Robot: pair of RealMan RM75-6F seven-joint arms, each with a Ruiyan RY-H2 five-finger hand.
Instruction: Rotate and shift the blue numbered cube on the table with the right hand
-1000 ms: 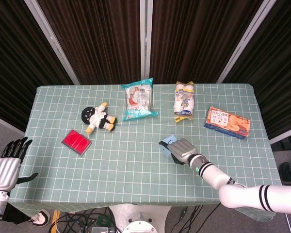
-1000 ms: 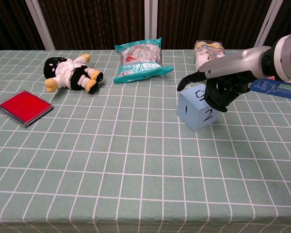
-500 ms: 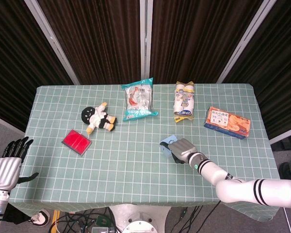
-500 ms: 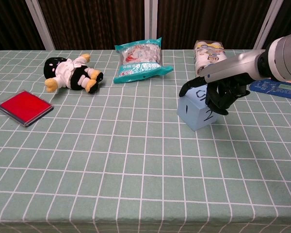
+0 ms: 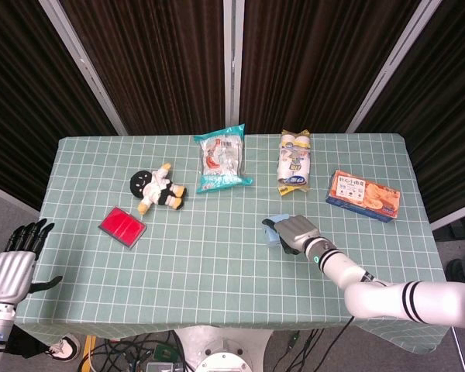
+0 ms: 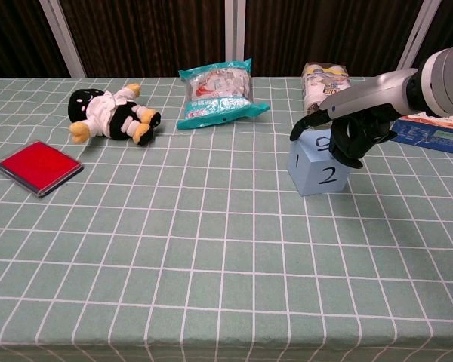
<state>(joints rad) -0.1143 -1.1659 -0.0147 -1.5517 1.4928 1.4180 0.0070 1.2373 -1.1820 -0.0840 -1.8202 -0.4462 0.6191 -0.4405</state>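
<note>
The blue numbered cube (image 6: 318,169) stands on the green checked tablecloth right of centre, showing a 1 on its left face and a 2 on its front face. My right hand (image 6: 353,133) lies over its top and right side, fingers reaching across the top edge and thumb curled down the right face, gripping it. From the head view the right hand (image 5: 296,231) hides most of the cube (image 5: 275,230). My left hand (image 5: 15,262) hangs beyond the table's left front corner, fingers apart and holding nothing.
A plush doll (image 6: 109,115) and a red flat pad (image 6: 36,166) lie at the left. A teal snack bag (image 6: 218,93), a bread pack (image 6: 325,81) and an orange box (image 5: 363,195) sit along the back and right.
The right hand has turned the cube and carried it a little to the right and away; the 2 face now looks more squarely at the chest camera. The left hand has stayed put.
</note>
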